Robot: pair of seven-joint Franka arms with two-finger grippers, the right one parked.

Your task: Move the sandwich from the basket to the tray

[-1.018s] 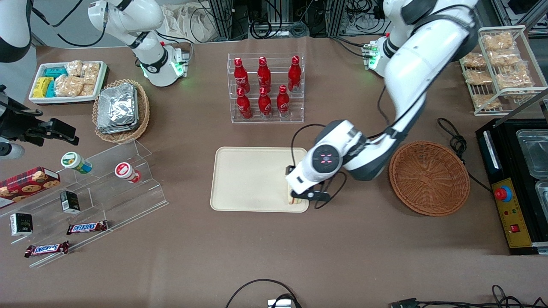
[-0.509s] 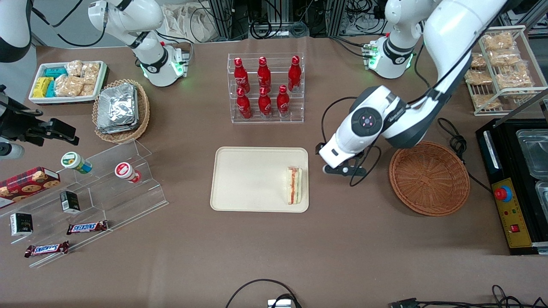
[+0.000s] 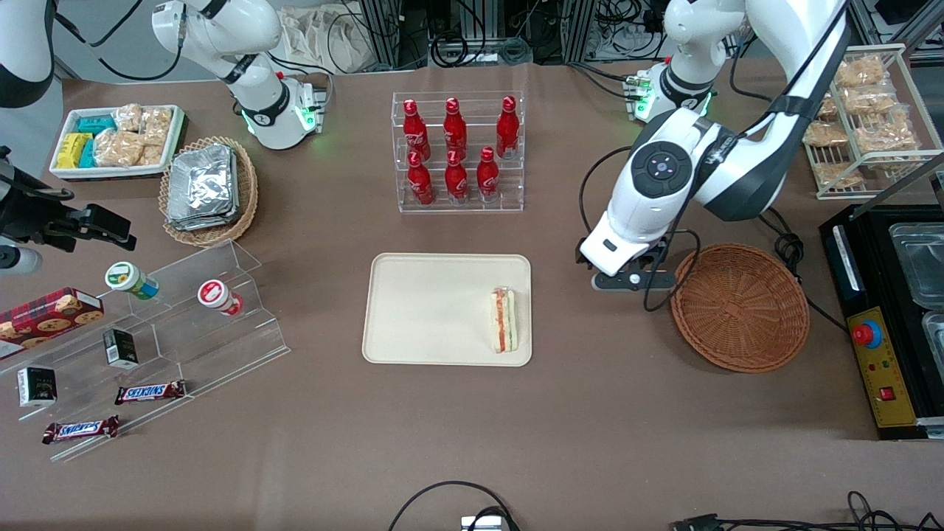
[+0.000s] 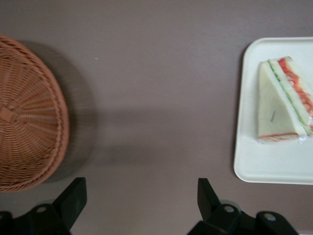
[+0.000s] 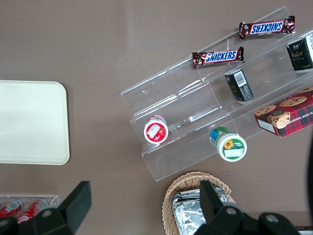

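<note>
- The wrapped sandwich (image 3: 504, 320) stands on edge on the cream tray (image 3: 428, 310), close to the tray's edge at the working arm's end and near the corner closest to the front camera. Its orange-red and green filling runs along one long side.
- The left gripper (image 3: 633, 280) hangs above bare brown table (image 3: 472, 428), between the tray and the reddish-brown wicker basket (image 3: 740, 307), touching neither. Its two black fingers (image 4: 72, 197) are spread wide apart with nothing between them.
- The basket holds nothing, so the move looks complete.
- Handling, as a judgement: the sandwich is likely light and soft, easily squashed, and its clear wrap probably slippery. The safest hold would be a gentle pinch across the two flat bread faces near the thick filled edge, not at the thin pointed corner.
- The front view alone shows the whole table: a clear rack of red bottles (image 3: 456, 151) farther from the camera than the tray, and the arm's pose above the table.
- The left wrist view alone shows the sandwich's triangular bread face (image 4: 278, 111), the tray's rounded corner (image 4: 243, 172), the basket's weave (image 4: 29, 117), and the open gap between the fingers.
- The right wrist view shows only a bare part of the tray (image 5: 29, 122), not the sandwich.
</note>
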